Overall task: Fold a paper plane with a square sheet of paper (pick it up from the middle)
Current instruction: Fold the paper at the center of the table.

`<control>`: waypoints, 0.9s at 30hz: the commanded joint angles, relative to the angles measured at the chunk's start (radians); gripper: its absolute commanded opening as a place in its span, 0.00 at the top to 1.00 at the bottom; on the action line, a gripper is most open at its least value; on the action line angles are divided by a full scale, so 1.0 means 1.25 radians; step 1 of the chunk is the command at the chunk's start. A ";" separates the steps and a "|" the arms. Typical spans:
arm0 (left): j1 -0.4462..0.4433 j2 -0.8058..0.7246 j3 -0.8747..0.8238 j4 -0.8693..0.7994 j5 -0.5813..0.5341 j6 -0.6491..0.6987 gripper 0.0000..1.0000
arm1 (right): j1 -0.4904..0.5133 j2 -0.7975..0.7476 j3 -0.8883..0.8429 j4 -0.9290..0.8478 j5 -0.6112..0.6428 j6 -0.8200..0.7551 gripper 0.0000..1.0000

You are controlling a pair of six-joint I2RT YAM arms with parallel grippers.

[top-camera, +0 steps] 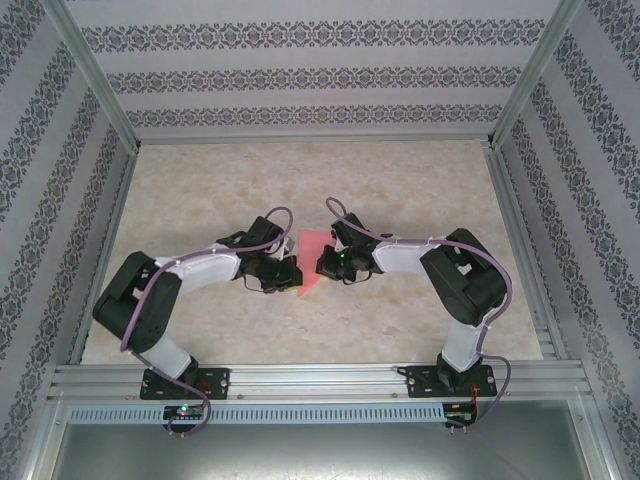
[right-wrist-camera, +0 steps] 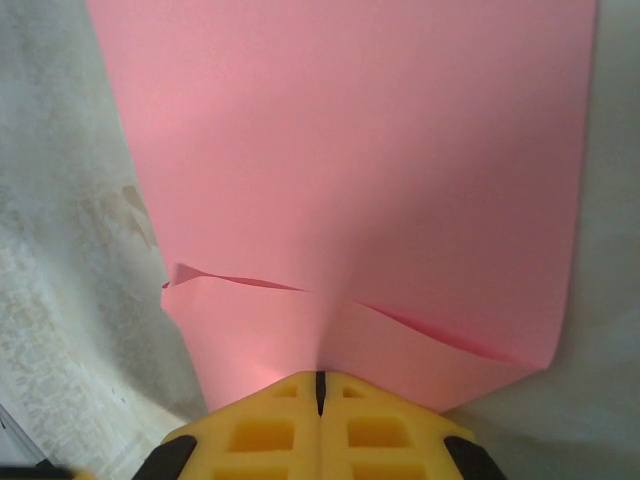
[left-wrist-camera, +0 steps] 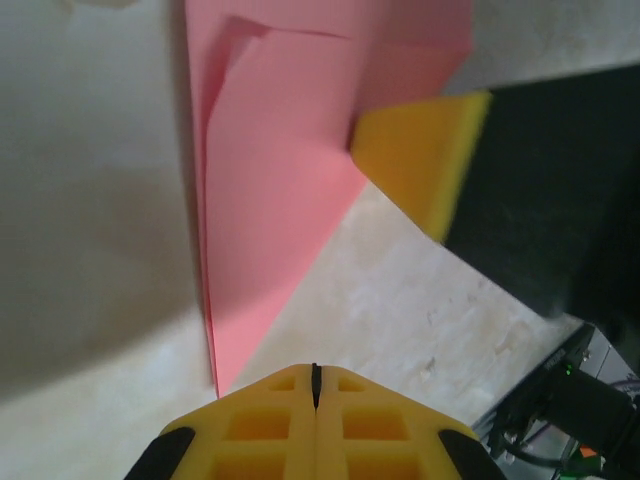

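Note:
The square sheet of paper is salmon pink and folded into a narrow pointed shape like a paper plane. It lies flat on the table between the two grippers, its point toward the arm bases. My left gripper is shut and empty; in the left wrist view its tips hover just right of the paper's point. My right gripper is shut, its tips resting on the paper's folded flaps at a crease. One yellow right fingertip presses the paper's edge.
The pale marbled tabletop is ringed by aluminium rails and patterned walls. Open table lies beyond the paper toward the back wall and to both sides of the arms.

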 commanded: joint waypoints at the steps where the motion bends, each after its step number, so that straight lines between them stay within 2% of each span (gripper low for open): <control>1: -0.015 0.047 0.015 0.047 -0.003 -0.029 1.00 | 0.002 -0.003 0.012 -0.015 0.027 -0.013 1.00; 12: -0.022 0.110 0.008 -0.045 -0.030 0.003 1.00 | 0.039 -0.042 0.010 0.021 0.016 -0.075 1.00; 27: -0.022 0.101 -0.013 -0.042 -0.051 -0.005 1.00 | 0.072 -0.009 -0.044 0.059 0.029 0.047 1.00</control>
